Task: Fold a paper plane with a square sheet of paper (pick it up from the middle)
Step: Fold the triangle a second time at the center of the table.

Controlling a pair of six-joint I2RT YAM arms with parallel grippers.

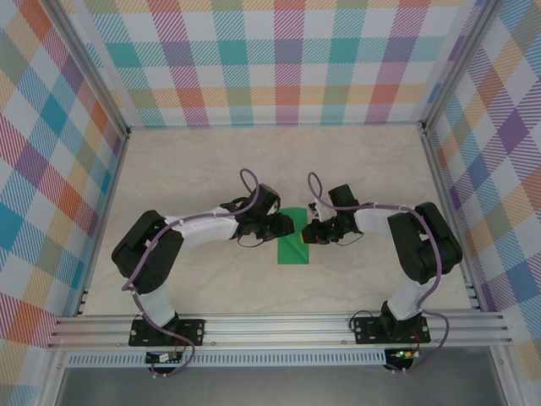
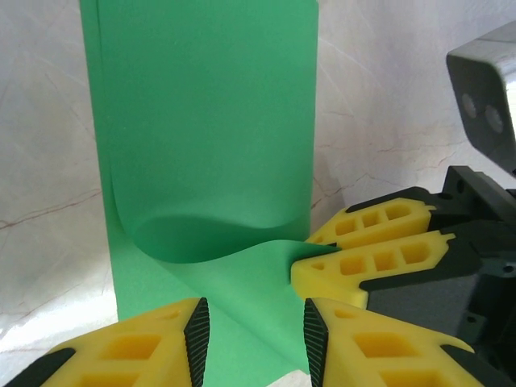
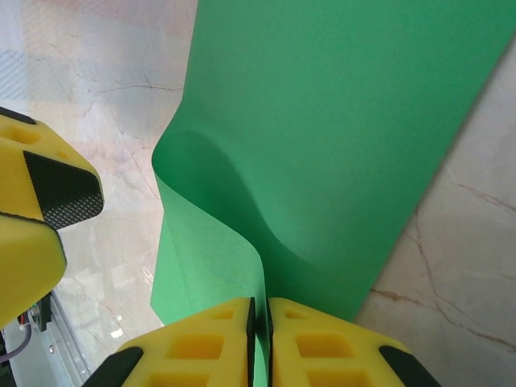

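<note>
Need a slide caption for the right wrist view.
Right tool pinches the curled edge of the green sheet over the marbled table.

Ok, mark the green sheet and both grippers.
green sheet [image 2: 210,121], left wrist view, smooth upper part.
left gripper [image 2: 252,334], left wrist view, midway between fingertips.
right gripper [image 3: 260,322], right wrist view, midway between fingertips.

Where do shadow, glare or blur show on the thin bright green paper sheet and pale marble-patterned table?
Top external view: even light, sharp, only faint shadows on the pale marble-patterned table. Left wrist view: dark shadow under the curled fold of the thin bright green paper sheet. Right wrist view: the fold shades itself; table at upper left washed out.
</note>
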